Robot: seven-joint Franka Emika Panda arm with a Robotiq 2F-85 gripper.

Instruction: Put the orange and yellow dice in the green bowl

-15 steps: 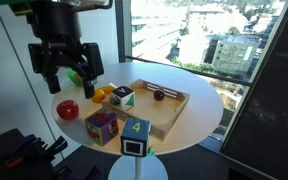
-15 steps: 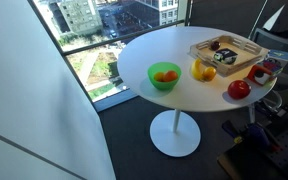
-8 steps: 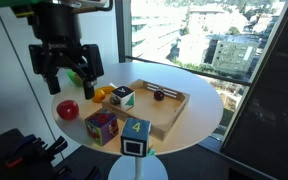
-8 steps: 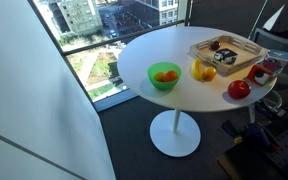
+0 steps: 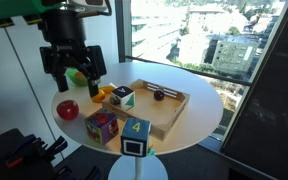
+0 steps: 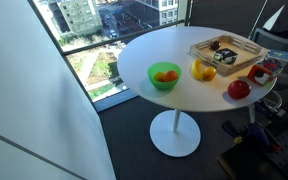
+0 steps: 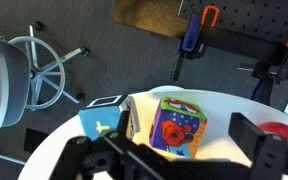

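Three cubes share the round white tabletop [image 5: 199, 100]. The dice with orange, yellow, pink and green faces [image 5: 102, 125] stands upright near the edge closest to the camera in an exterior view. A blue-and-yellow cube marked 4 [image 5: 135, 129] is just beside it. The third cube, white, green and black [image 5: 122, 97], sits at one end of a shallow wooden tray [image 5: 172, 112], apparently inside it. A red apple [image 5: 68, 108] lies near the edge on the dice's other side.

The green bowl [image 6: 164, 87] stands near the edge towards the window with something orange in it, well apart from the dice. The claw [image 5: 72, 72] hangs above that edge of the tabletop, partly hiding the bowl, with its fingers spread wide and nothing between them. In the wrist view the dice [image 7: 179, 127] lies below the claw [image 7: 169, 160], between its two dark fingers [image 7: 260, 143].
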